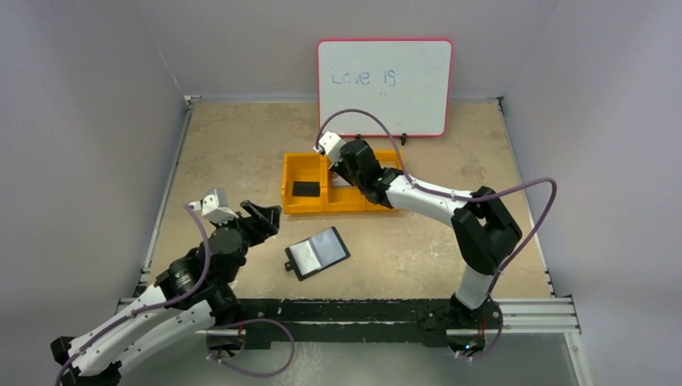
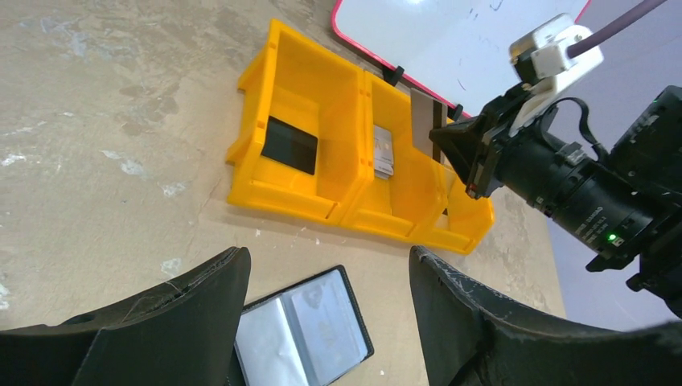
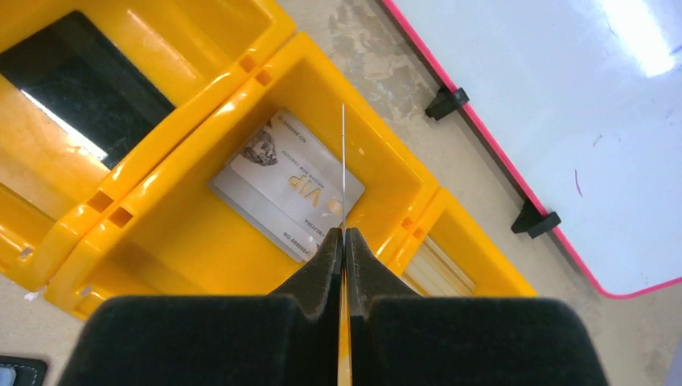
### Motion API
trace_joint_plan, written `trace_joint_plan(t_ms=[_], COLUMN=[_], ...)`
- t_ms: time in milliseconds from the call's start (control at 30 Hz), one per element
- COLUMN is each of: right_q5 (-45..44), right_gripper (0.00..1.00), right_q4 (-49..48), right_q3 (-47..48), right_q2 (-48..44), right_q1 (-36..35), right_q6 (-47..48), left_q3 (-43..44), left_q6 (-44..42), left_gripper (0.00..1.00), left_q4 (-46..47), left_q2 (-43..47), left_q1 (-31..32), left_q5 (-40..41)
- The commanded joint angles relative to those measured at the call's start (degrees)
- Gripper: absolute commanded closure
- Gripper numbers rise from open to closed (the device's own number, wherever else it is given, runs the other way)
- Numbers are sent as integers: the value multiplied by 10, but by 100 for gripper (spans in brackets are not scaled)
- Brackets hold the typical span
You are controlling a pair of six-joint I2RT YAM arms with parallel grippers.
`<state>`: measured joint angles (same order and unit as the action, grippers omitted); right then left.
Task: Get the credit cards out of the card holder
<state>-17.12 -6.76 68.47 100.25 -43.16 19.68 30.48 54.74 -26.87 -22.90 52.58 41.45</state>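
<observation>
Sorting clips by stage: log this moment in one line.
right gripper: shut on pale grey plastic card | over middle compartment of yellow plastic tray | left gripper: open, near opened black bifold wallet

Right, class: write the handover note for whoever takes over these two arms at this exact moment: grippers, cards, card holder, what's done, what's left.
The left gripper is open and empty, beside the card holder.
The right gripper is shut on a credit card, on edge over the yellow tray, middle compartment.
The card holder lies open on the table.
Done: a VIP card lies flat in that compartment.
To do: release the held card, then check the holder's pockets, whose contents are unclear.
</observation>
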Motion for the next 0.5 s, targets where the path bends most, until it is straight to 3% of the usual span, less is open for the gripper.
trace_joint_plan(t_ms=[0, 233, 467], right_q5=[-39, -89, -78], right_gripper=[100, 100, 100], right_q4=[6, 32, 30], right_q3=[36, 72, 87], right_q2=[27, 79, 109], right_q1=[-14, -24, -27], right_q6=[56, 100, 136], left_q3=[22, 30, 32], left_q6=[9, 9, 13], left_gripper=[28, 28, 28], left_q4=[-18, -49, -74], left_q2=[20, 43, 71], left_q1=[1, 2, 2], left_q5=[26, 37, 46])
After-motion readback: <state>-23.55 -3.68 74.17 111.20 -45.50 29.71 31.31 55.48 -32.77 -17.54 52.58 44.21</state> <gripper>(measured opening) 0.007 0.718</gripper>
